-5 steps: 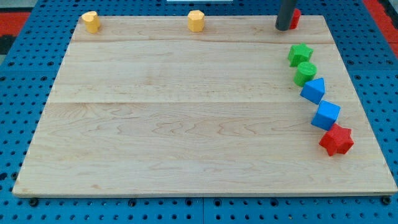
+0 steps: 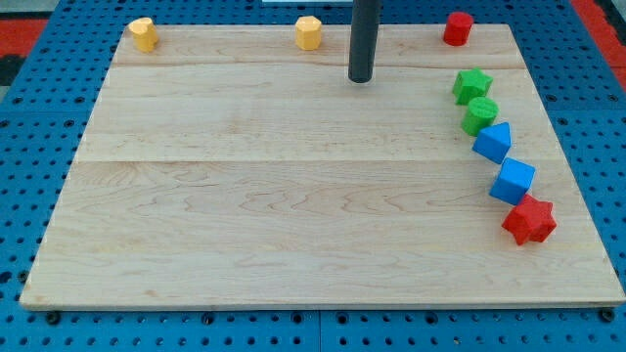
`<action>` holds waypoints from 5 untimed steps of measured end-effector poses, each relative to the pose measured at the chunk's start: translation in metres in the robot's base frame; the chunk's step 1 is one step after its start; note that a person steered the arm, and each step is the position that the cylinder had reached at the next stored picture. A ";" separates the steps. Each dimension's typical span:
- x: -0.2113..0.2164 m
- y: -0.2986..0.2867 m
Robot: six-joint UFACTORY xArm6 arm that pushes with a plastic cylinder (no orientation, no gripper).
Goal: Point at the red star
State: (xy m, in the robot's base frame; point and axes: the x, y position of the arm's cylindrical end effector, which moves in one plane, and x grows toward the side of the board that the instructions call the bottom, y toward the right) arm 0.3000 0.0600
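Standing bare near the surface's [image 2: 245, 196] top, my tip [image 2: 361, 78] is holding nothing, seemingly well apart from the red star [image 2: 529, 219].

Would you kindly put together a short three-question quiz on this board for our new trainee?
1. True or false: my tip touches the red star.
2. Which block lies right beside the red star: A) blue cube, B) yellow block, C) green star?
3. Fill in: the red star sits near the view's ______ edge.

Key: 1 false, the tip stands far off, near the view's top; 2 A; 3 right.
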 end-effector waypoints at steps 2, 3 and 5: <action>-0.031 0.064; -0.026 0.147; 0.084 0.232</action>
State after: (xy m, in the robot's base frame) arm 0.3844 0.2924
